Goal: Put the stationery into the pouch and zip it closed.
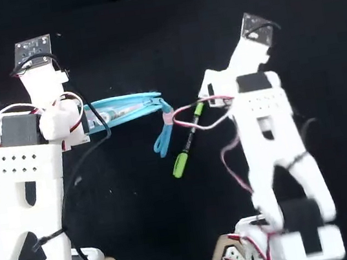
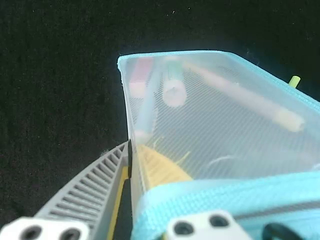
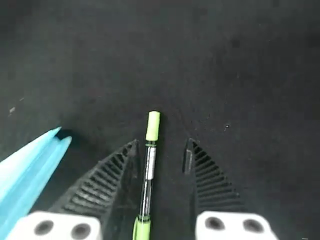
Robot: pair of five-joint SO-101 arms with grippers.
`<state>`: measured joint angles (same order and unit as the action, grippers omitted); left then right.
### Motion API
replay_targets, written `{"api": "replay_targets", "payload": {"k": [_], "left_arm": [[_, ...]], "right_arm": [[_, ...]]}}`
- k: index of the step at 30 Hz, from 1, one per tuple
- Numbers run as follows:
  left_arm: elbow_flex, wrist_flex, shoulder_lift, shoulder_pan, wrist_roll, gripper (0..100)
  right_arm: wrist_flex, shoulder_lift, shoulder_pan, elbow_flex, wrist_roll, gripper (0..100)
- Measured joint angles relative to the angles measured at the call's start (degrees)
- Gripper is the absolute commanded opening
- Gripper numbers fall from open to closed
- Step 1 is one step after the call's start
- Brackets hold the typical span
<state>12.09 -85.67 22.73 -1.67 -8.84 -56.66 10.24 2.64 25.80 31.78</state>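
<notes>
Clamping one short end of the pouch [image 1: 128, 107], my left gripper [image 1: 87, 122] was shut on the teal edge and stood the pouch on its long edge. I judged this was to present the zip side upward for loading. Markers [image 2: 172, 90] showed through the mesh, lying roughly along its length. The pouch's long axis ran straight out from my left gripper towards my right one.

My right gripper [image 3: 161, 146] was partly open well above the surface [image 1: 105, 199], over the pen [image 1: 187, 142] without pinching it. The pen lay lengthwise below my fingers, in line with my reach. One pale green end poked past the tips and the other pointed back at my palm. To my mind, that alignment would make a crosswise pinch easy. A pouch corner sat off to one side of this gripper, near but apart.
</notes>
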Motion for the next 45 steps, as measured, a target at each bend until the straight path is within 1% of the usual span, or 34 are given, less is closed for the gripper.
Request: {"api": "replay_targets", "payload": {"k": [3,8,13,20,23,28,30,31,32,33,35,41,45], "left_arm": [[0.0,0.0,0.0,0.0,0.0,3],[0.0,0.0,0.0,0.0,0.0,3],[0.0,0.0,0.0,0.0,0.0,3],[0.0,0.0,0.0,0.0,0.0,3],[0.0,0.0,0.0,0.0,0.0,3],[0.0,0.0,0.0,0.0,0.0,3],[0.0,0.0,0.0,0.0,0.0,3],[0.0,0.0,0.0,0.0,0.0,3],[0.0,0.0,0.0,0.0,0.0,3],[0.0,0.0,0.0,0.0,0.0,3],[0.0,0.0,0.0,0.0,0.0,3],[0.0,0.0,0.0,0.0,0.0,3],[0.0,0.0,0.0,0.0,0.0,3]], "right_arm": [[2.3,-5.4,0.5,0.0,2.4,14.2],[4.9,-10.8,3.7,0.0,3.3,14.2],[8.9,-15.5,3.9,0.0,3.3,14.2],[9.4,-25.4,4.0,-4.7,3.3,14.2],[6.8,-29.2,4.0,-9.5,3.3,14.2],[-2.0,-35.0,4.0,-18.9,3.3,13.2],[-6.1,-37.1,4.0,-22.2,2.8,7.0],[-8.2,-38.1,4.0,-23.9,1.7,1.7],[-10.1,-39.0,3.9,-25.6,-0.1,0.9],[-11.9,-40.0,3.8,-27.0,-2.2,2.7],[-15.4,-41.0,3.0,-29.6,-7.6,0.8],[-24.7,-41.8,-0.1,-37.3,-26.4,1.0],[-32.5,-41.8,-0.6,-40.0,-42.9,1.1]]}}
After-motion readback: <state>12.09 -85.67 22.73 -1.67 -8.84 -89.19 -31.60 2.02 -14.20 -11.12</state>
